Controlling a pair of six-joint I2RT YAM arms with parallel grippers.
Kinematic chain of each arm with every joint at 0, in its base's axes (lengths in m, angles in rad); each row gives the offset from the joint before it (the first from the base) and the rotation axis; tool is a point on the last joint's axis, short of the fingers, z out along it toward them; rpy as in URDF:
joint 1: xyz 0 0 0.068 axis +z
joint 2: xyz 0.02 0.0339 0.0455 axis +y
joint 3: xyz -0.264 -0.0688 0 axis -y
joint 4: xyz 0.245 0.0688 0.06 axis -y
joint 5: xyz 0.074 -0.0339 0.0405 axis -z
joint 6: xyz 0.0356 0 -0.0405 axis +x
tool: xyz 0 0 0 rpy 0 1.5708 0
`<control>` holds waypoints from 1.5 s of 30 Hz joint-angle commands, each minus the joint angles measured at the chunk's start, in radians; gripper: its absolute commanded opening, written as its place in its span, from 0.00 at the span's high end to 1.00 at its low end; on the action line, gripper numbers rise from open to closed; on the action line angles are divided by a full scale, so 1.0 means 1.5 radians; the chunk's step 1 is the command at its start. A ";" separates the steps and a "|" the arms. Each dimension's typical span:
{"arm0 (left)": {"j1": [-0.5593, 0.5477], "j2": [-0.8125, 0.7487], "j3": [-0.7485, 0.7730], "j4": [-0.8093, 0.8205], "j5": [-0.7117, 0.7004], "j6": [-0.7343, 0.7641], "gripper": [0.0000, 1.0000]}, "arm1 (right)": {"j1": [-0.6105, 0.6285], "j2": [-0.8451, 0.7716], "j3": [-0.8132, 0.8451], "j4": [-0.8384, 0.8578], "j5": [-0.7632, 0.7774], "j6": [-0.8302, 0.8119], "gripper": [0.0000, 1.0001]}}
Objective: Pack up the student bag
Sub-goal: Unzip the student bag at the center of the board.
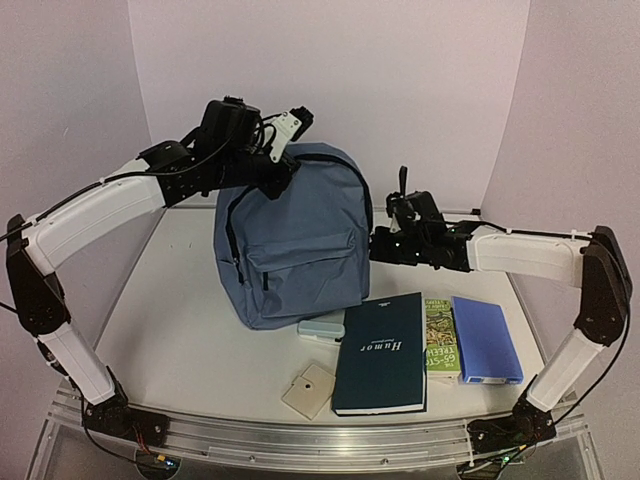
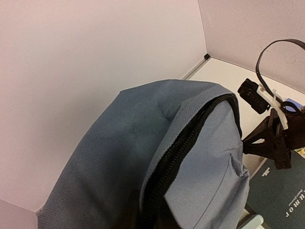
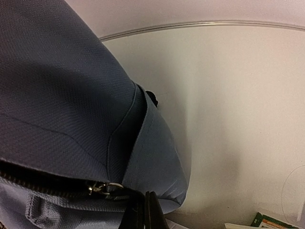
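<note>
Arms come first: the left one rises high from its base and bends down onto the top of the backpack. There the left gripper is against the fabric, and we can tell it is nearly closed. The right arm lies low, stretched to the backpack's right side, and the right gripper has its fingers pressed together on the zipper pull. The backpack stands upright in the middle of the white table, just behind a dark book, between pale lilac walls.

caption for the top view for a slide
Left gripper and right gripper at the upright student bag; Humor book lies in front.
</note>
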 commanded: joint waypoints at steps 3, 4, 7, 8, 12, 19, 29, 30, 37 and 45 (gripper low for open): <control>0.004 -0.055 0.066 -0.077 0.130 -0.081 0.40 | -0.003 -0.073 -0.002 -0.022 0.002 -0.017 0.74; 0.004 -0.066 0.065 -0.094 0.148 -0.093 0.32 | -0.003 -0.091 -0.003 -0.026 -0.003 -0.020 0.67; 0.005 -0.099 0.066 -0.150 0.171 -0.128 0.16 | -0.003 -0.149 -0.006 -0.037 -0.021 -0.022 0.45; 0.005 -0.108 0.065 -0.168 0.171 -0.138 0.13 | -0.002 -0.165 -0.007 -0.038 -0.032 -0.021 0.42; 0.011 -0.152 0.048 -0.204 0.123 -0.157 0.12 | 0.018 -0.224 0.000 -0.037 -0.065 -0.025 0.34; 0.073 -0.201 -0.009 -0.216 0.103 -0.164 0.32 | 0.087 -0.206 0.066 0.031 -0.103 0.057 0.42; 0.120 -0.180 -0.035 -0.242 0.153 -0.166 0.46 | 0.161 -0.061 0.115 0.269 -0.140 0.224 0.38; 0.121 -0.183 -0.045 -0.230 0.157 -0.167 0.47 | 0.164 -0.049 0.124 0.283 -0.141 0.235 0.39; 0.125 -0.199 -0.093 -0.181 0.232 -0.157 0.53 | 0.185 0.025 0.189 0.331 -0.151 0.265 0.39; 0.126 -0.183 -0.100 -0.182 0.240 -0.155 0.60 | 0.188 0.077 0.236 0.334 -0.095 0.294 0.42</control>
